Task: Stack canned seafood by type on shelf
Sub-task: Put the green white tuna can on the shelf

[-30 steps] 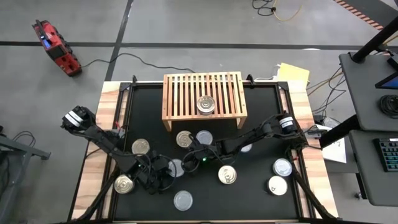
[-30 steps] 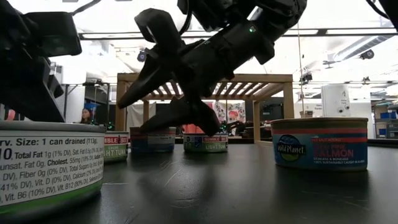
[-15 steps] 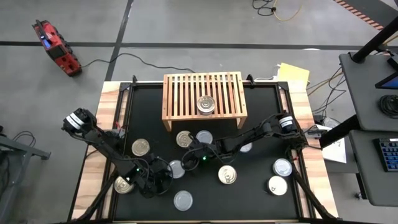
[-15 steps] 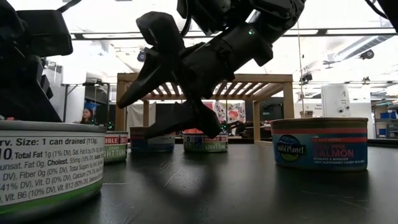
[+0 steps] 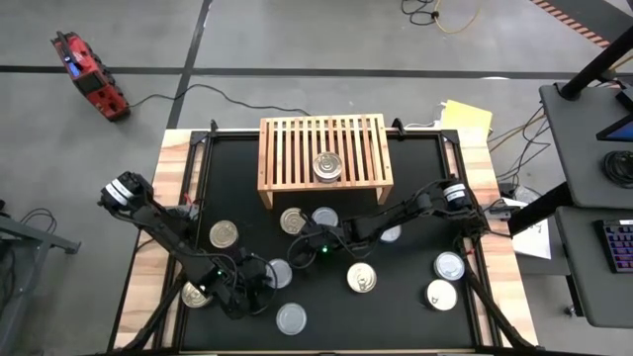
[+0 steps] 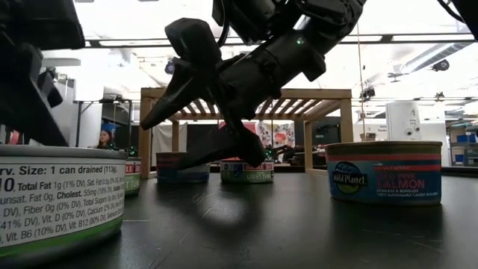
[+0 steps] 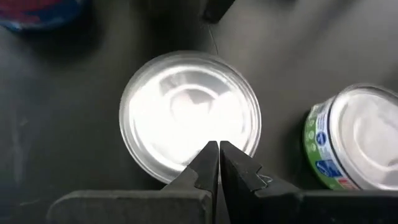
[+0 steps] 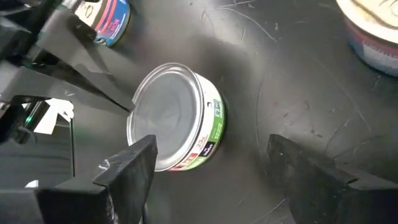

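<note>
The silver-lidded tuna tin (image 8: 174,123), short and round with a green label band, lay on the scuffed black mat (image 5: 406,302) in front of the slatted light-wood shelf (image 5: 321,148), where one pull-tab can (image 5: 327,166) sat. The right gripper (image 8: 211,165) hung over the tin, fingers spread wide. The left gripper (image 7: 219,163) had its fingers pressed together above the tin's lid; since a second earlier it had drawn back toward the mat's near-left. Arms hid part of the tin from above.
</note>
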{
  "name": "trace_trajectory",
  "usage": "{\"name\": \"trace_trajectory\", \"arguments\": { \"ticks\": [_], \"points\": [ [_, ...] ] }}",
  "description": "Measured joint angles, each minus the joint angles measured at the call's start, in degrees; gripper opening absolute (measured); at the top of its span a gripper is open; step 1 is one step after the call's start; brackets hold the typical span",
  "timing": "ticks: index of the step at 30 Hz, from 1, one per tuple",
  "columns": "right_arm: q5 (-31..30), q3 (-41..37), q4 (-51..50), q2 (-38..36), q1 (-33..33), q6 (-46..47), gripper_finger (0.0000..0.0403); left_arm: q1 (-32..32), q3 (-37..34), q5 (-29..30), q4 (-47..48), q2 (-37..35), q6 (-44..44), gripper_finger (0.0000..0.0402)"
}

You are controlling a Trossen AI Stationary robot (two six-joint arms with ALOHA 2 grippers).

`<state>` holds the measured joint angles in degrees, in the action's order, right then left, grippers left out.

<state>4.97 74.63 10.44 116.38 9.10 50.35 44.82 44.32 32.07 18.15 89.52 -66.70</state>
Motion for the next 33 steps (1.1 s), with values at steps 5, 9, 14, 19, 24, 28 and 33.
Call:
{"name": "trace_trajectory", "arguments": {
  "ticks": [5,9,14,19,24,28,33],
  "points": [
    [0.0,0.0,0.0,0.0,-0.3,0.1,0.0295,0.0,2.4,0.1,4.9,-0.3,0.2,0.0],
    [0.4,0.0,0.0,0.0,-0.3,0.2,0.029,0.7,3.3,-2.0,7.8,-0.5,0.1,0.0],
    [1.0,0.0,-0.1,0.0,-0.5,0.3,0.029,0.9,2.3,-1.5,7.2,-0.5,0.0,0.0],
    [1.0,0.0,-0.1,0.0,-0.7,0.2,0.0298,0.9,0.5,-1.3,2.9,0.1,0.0,0.0],
    [1.0,0.0,-0.1,0.0,-0.9,0.2,0.0295,0.9,-0.4,-1.4,1.5,0.5,-1.6,0.0],
    [1.5,0.0,-0.1,0.0,-0.9,0.4,0.0288,1.3,-0.9,-1.1,1.3,0.5,-2.6,0.0],
    [4.4,0.0,0.6,0.0,-1.0,2.8,0.0288,3.2,-1.2,1.8,0.5,2.4,-6.3,0.0]
  ]
}}
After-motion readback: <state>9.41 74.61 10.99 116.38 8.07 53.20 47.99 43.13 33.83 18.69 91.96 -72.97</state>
